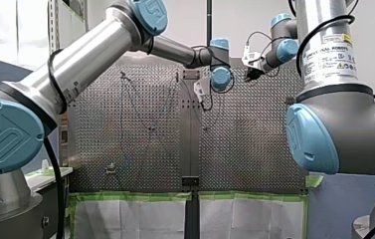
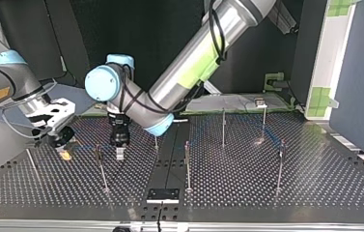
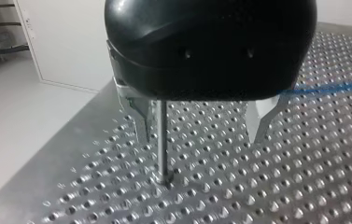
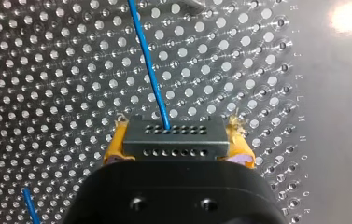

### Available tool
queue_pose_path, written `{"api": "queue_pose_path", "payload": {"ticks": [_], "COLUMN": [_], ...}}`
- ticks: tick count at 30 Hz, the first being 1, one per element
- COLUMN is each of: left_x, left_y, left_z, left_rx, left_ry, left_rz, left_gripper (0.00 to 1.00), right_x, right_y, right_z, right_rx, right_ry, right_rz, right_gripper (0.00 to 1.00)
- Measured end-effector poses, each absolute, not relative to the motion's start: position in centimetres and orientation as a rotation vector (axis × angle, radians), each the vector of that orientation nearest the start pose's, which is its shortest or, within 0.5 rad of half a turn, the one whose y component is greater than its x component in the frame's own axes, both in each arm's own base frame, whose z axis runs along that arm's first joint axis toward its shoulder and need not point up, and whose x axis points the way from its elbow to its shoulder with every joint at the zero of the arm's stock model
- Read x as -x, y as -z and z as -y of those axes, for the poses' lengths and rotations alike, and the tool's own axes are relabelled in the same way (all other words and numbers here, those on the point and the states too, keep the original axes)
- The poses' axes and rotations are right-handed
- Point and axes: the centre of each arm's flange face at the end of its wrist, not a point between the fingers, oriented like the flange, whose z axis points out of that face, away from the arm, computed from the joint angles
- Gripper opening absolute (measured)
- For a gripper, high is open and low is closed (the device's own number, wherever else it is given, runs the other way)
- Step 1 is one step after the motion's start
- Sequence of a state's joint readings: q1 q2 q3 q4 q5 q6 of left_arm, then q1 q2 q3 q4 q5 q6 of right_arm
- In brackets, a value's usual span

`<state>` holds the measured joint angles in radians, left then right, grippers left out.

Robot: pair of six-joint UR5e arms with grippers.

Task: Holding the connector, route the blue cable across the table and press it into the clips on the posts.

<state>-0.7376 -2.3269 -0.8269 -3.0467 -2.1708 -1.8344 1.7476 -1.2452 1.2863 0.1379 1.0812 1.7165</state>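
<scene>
right gripper (image 4: 176, 148): jaws pinching the dark grey perforated connector block (image 4: 173, 133) on yellow pads. the thin blue cable (image 4: 148, 60) runs ahead from it over the perforated metal table (image 4: 47, 70). left gripper (image 3: 201, 133): jaws spread astride a thin metal post (image 3: 163, 140), cable off beside one finger. i'd tension the cable and line it over the post top before pressing. only the top view shows the further posts (image 2: 223, 128).

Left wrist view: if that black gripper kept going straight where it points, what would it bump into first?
Probably the perforated table its fingertips point at. The metal post stands between the open fingers of the left gripper, close to one, so it might brush that; depth is unclear.
</scene>
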Motion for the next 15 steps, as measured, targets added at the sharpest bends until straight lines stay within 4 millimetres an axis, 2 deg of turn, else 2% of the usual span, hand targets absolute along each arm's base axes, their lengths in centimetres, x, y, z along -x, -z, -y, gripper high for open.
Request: {"api": "queue_pose_path", "payload": {"ticks": [4, 10, 15], "left_x": [-50.9, -48.7, -46.9], "left_y": [-38.0, -37.4, -38.1], "left_z": [58.0, 58.1, 57.9], "left_rx": [0.124, 0.080, 0.037], "left_ry": [0.372, 0.365, 0.393], "left_rz": [-1.529, -1.589, -1.614], "left_gripper": [1.00, 1.00, 1.00], "right_x": [-28.2, -28.2, -28.2], "right_y": [-43.5, -43.5, -43.5], "right_z": [55.6, 55.6, 55.5], "right_rx": [2.348, 2.348, 2.348], "right_ry": [2.240, 2.238, 2.237], "right_rz": [-1.486, -1.487, -1.483], "right_gripper": [0.00, 0.00, 0.00]}}
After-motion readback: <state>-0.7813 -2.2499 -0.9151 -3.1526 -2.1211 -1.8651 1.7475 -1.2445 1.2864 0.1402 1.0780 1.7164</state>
